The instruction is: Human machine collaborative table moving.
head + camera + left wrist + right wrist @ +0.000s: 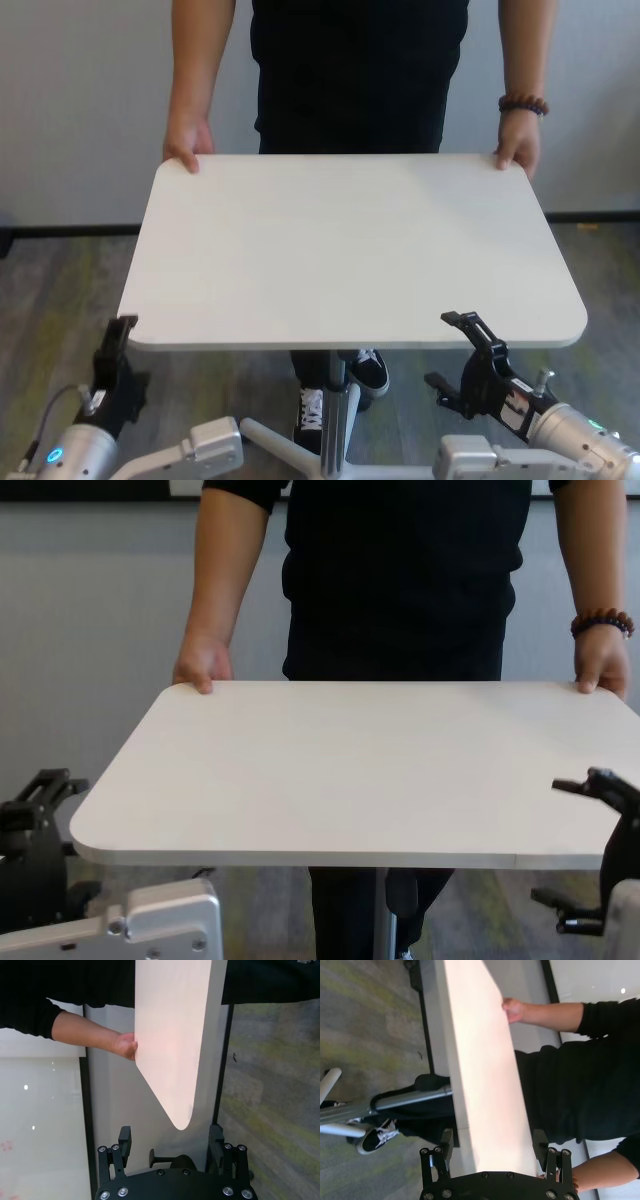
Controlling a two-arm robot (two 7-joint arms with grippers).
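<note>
A white table (340, 240) stands between robot and human (355, 70), whose hands grip its far corners; the left gripper (118, 350), fingers spread, sits just off the near left corner; the right gripper (468, 355), also spread, straddles the near edge by the right corner.

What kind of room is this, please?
Probably an office or lab: a plain grey wall with dark baseboard, grey carpet-like floor, and a white table on a metal post.
</note>
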